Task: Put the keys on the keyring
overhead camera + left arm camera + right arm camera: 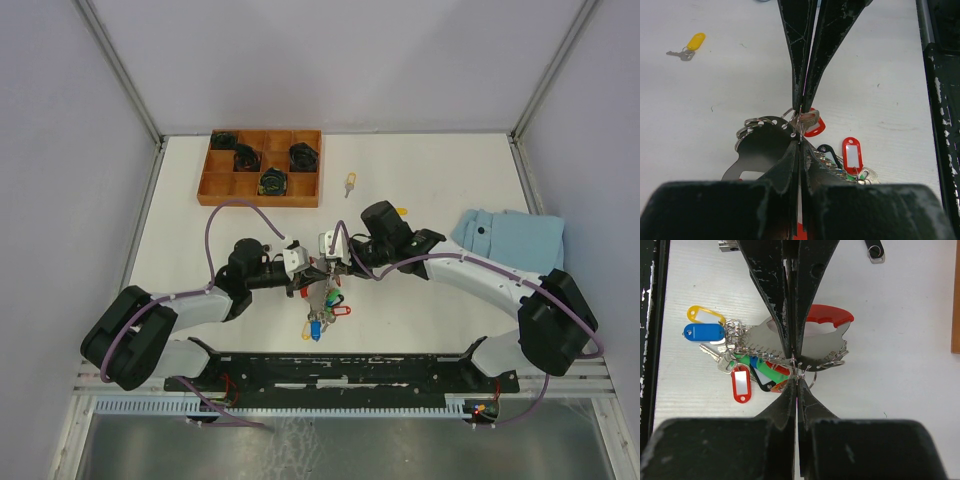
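- The keyring [825, 347]: a metal plate with a red strap and coloured tags, which lay between the two pincers' tips.
- The left gripper [800, 142]: jaws closed, pinching the keyring's plate edge.
- The right gripper [798, 379]: jaws closed on a split ring of the keyring, tip to tip with the left.
- The loose key [350, 181]: yellow-tagged, it lay well apart from the keyring on its far side.

No legible text, number or brand anywhere, the keyring [822, 347] tags included.

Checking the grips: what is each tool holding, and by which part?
Both shut on the keyring: left tool and right tool meet tip to tip, pinching the ring-lined edge of its metal plate.
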Tool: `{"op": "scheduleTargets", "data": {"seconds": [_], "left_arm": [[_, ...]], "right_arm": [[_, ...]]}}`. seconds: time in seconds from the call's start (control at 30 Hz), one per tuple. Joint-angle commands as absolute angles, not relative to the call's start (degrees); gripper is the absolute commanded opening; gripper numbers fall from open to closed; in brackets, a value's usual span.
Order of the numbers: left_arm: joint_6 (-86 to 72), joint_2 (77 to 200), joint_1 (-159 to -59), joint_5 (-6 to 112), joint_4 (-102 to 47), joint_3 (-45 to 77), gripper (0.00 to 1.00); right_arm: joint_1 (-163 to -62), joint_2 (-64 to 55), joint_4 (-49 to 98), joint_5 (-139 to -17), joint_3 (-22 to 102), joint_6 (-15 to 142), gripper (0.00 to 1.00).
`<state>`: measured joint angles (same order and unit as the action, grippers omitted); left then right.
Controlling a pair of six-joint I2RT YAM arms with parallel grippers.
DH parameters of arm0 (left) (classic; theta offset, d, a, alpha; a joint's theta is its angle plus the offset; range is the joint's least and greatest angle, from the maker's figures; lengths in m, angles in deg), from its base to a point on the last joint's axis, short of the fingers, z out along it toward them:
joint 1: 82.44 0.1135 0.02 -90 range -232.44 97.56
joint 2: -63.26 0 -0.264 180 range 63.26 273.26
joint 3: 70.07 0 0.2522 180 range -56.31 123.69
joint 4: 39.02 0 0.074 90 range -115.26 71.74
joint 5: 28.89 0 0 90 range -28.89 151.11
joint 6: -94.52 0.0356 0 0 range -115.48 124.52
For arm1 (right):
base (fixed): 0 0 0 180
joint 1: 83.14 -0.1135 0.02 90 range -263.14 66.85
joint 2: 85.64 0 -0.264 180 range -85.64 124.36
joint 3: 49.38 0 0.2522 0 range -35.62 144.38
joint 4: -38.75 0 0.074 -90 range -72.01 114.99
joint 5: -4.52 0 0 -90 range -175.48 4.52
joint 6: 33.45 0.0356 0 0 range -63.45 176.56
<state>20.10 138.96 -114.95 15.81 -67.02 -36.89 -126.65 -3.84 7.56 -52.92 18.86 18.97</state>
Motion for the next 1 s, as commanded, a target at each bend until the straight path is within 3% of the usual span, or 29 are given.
{"op": "scheduleTargets", "data": {"seconds": [0.0,0.97], "left_arm": [[19.98,138.84,-115.13,14.27,-70.12,-35.56,0.03],[19.53,138.68,-115.14,14.70,-70.92,-35.95,0.03]], "right_arm": [[-126.88,-4.14,9.96,-51.20,19.34,19.23,0.01],[-126.83,-5.36,9.69,-52.78,18.23,19.34,0.01]]}}
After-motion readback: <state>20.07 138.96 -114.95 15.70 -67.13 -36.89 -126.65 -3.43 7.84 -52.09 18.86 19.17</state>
